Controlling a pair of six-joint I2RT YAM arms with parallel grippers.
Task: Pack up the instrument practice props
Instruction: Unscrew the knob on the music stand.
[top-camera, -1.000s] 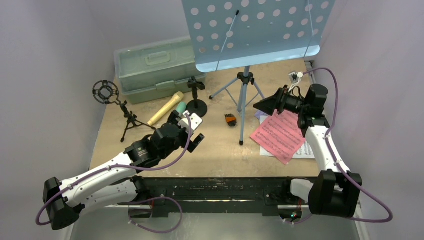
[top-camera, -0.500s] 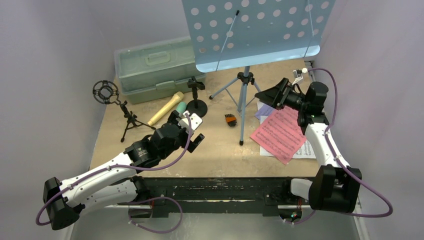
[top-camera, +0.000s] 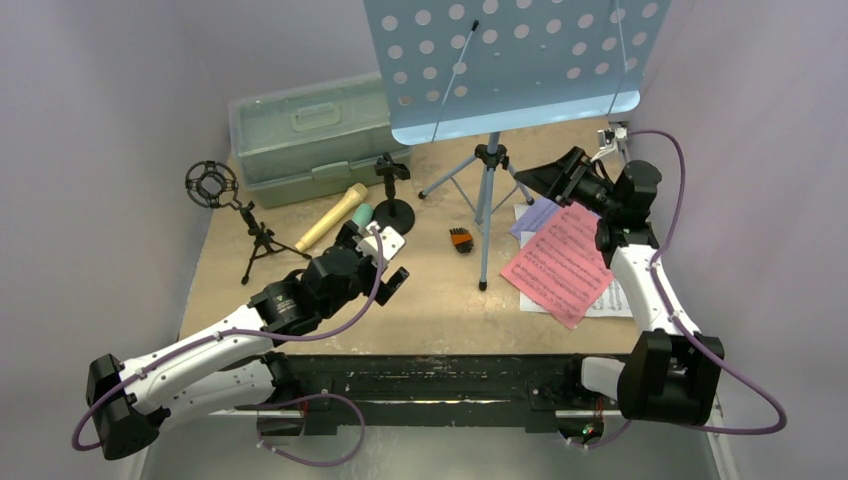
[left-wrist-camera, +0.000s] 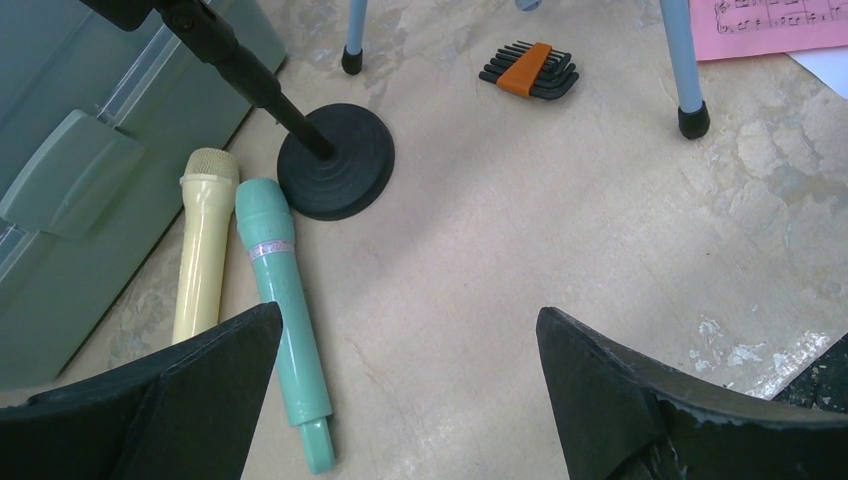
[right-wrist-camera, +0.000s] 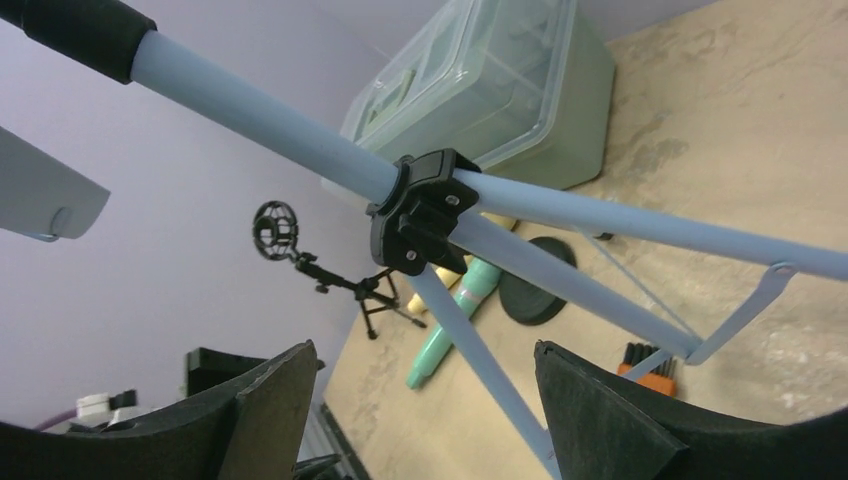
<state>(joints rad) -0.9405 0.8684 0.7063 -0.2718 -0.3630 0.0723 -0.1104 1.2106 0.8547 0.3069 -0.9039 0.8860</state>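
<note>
Here, the light-blue perforated music rack (top-camera: 540, 92) stands upright.

Reads as a robotics lab test cell. Boxed in by plain lilac panels (top-camera: 100, 150) at left, right and top of the overhead frame. Floored with a small, mottled tan tabletop (top-camera: 430, 300). Fitted along the bottom edge with a black mounting rail (top-camera: 440, 375), carrying a white-and-black left arm (top-camera: 200, 355) at lower left and a matching right arm (top-camera: 645, 300) at lower right. Strung with loose purple cables (top-camera: 745, 392). Marked as a working bench by a folding hex-key set (top-camera: 460, 240) lying mid-frame.
</note>
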